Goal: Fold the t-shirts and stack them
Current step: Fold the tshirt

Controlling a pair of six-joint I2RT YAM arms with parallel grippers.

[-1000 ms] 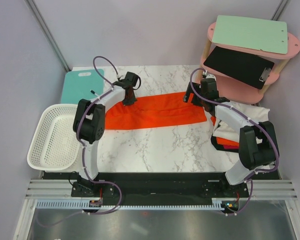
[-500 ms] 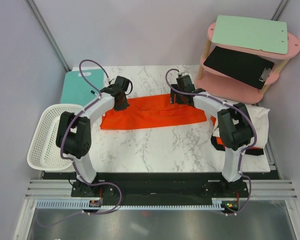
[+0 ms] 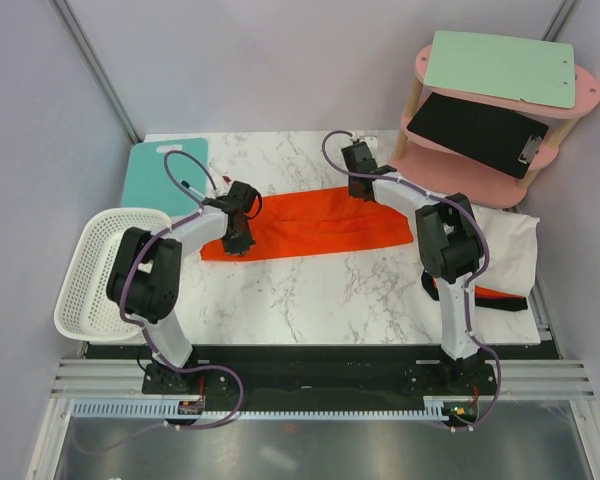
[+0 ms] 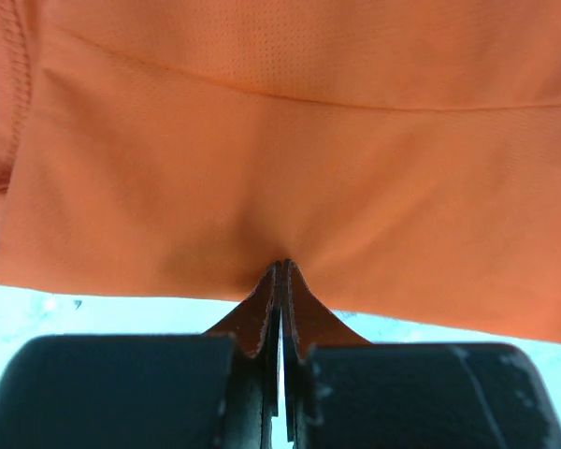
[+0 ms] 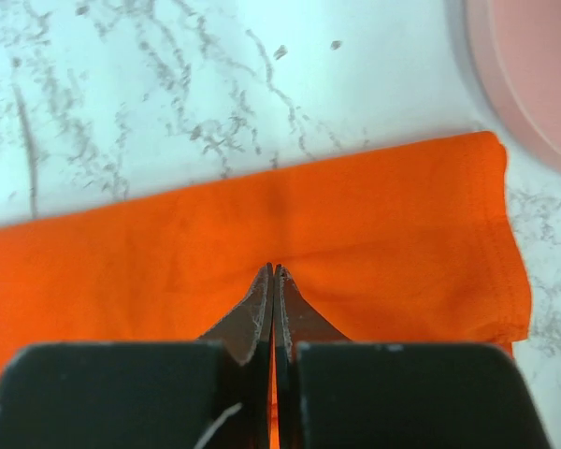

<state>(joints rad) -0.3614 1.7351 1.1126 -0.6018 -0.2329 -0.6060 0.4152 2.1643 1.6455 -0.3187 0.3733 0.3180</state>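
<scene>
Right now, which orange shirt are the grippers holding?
The long shirt mid-table, pinched by the left gripper and right gripper. The other shirt pokes out beneath the white cloth, untouched.

- two orange-red t-shirts: the long t-shirt (image 3: 320, 222), and a second t-shirt (image 3: 475, 291) right of it.
- two grippers, my left gripper (image 3: 238, 238) and right gripper (image 3: 359, 186), both on it.
- one white sheet (image 3: 505, 240), right of it.
- one white basket (image 3: 100, 280), left of it.
- one teal cutting board (image 3: 160, 172), back-left.
- one pink shelf (image 3: 587, 95), back-right.
- two flat boards on that shelf: green board (image 3: 500, 65), black board (image 3: 480, 130).
</scene>
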